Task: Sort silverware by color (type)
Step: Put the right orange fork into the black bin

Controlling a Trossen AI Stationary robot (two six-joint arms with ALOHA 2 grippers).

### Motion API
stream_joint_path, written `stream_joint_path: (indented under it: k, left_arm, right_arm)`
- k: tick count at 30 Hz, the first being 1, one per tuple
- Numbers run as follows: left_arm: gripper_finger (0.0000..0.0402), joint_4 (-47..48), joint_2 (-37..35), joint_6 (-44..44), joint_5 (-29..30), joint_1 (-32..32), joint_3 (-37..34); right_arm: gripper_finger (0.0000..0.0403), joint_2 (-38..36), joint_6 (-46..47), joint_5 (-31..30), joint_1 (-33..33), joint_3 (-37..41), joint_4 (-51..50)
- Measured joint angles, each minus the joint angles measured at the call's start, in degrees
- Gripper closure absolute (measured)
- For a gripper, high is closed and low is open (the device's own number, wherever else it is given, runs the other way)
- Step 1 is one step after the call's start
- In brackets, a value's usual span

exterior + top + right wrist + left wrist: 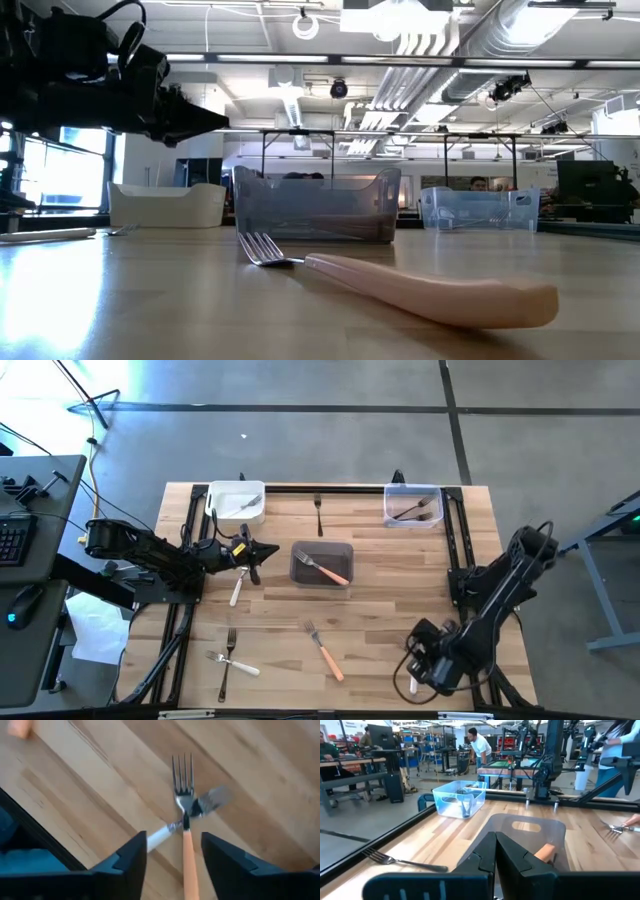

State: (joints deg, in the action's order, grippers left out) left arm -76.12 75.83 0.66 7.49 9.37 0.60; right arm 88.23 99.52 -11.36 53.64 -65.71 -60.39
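My left gripper [262, 550] is shut and level above the table, pointing at a dark tub [322, 563] that holds an orange-handled fork [328, 569]. My right gripper [428, 666] points down near the table's front right, open. In its wrist view an orange-handled fork [186, 845] runs between the open fingers, clear of both, and crosses a white-handled fork [162, 836]. The arm hides most of both in the high view. Other forks lie flat on the table: orange [325, 648], white [237, 588], all-metal [318, 513], and a crossed pair [228, 660].
A white tub [237, 502] with a fork stands at the back left. A clear tub [413, 505] with dark forks stands at the back right. Black rails [455, 560] run along both sides of the table. People stand in the room beyond.
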Motion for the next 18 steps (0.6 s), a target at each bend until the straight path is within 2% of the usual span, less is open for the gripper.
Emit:
stream_joint_path:
  k: [5, 12, 18]
  left_arm:
    - [0.0402, 0.4, 0.0, 0.8, -0.1, 0.0, 0.0]
    - [0.0402, 4.4, 0.0, 2.1, -0.1, 0.0, 0.0]
    - [0.0401, 6.2, 0.0, 2.0, -0.1, 0.0, 0.6]
  right_arm:
    - [0.0203, 1.5, 0.9, 3.0, 0.5, 0.0, 0.3]
    - [0.0201, 2.0, 0.5, 4.5, 0.6, 0.0, -0.1]
    - [0.0201, 6.5, -3.3, 5.9, 0.5, 0.1, 2.5]
